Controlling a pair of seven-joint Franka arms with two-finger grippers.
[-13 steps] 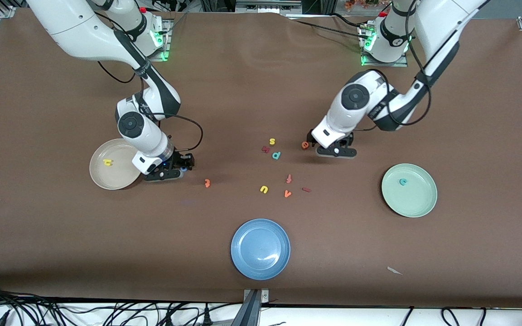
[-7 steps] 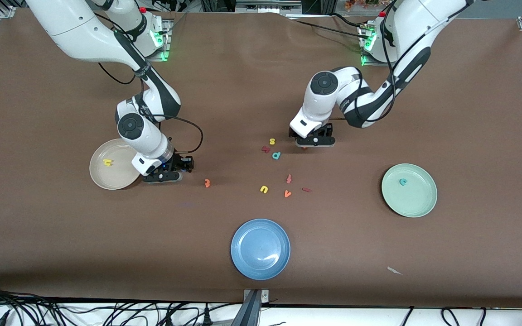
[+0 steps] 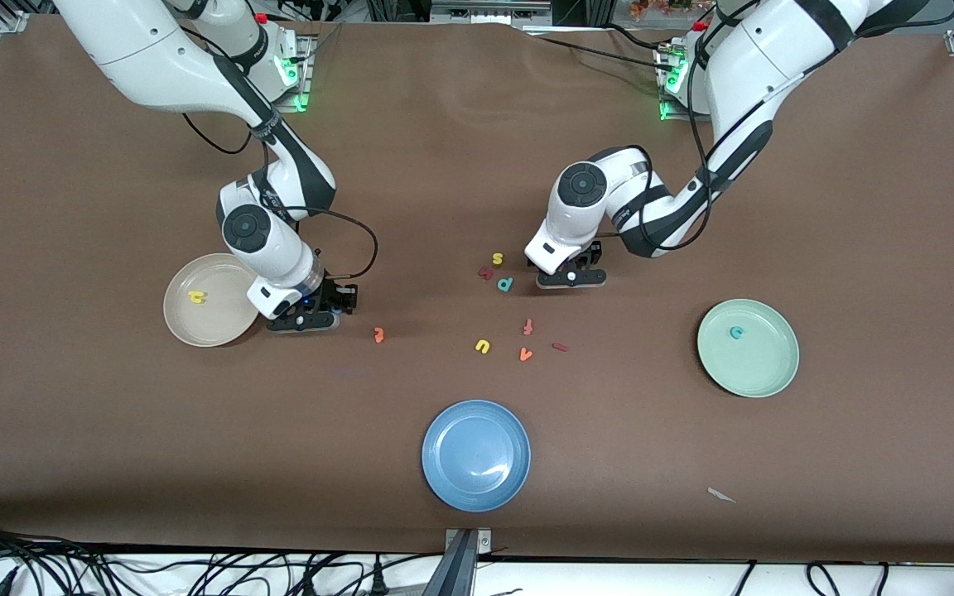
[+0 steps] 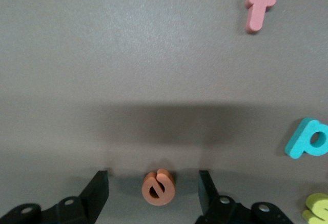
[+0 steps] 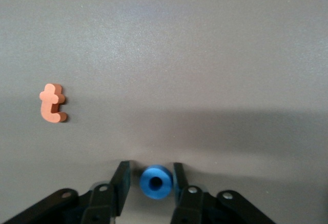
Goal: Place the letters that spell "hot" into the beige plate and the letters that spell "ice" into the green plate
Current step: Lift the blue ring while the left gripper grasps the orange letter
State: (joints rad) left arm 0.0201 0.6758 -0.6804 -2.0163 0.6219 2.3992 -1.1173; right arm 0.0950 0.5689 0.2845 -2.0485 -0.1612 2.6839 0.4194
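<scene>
Orange e [image 4: 158,187] lies on the worktop [image 3: 858,207] between the left gripper's [image 4: 154,193] spread jaws, gaps either side, nothing grasped. Blue o [image 5: 156,182] sits between the right gripper's [image 5: 150,183] jaws, which stand just beside it with slivers of space, by the beige plate [image 3: 183,319] holding the h [image 3: 195,296]. Orange t [image 5: 53,102] lies nearby. Teal c [image 3: 737,333] rests in the green plate [image 3: 767,372]; red i [image 3: 560,347] lies loose mid-worktop.

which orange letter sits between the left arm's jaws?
The orange e, lying flat between the left gripper jaws, which are apart from it. The orange t and orange v lie elsewhere.
</scene>
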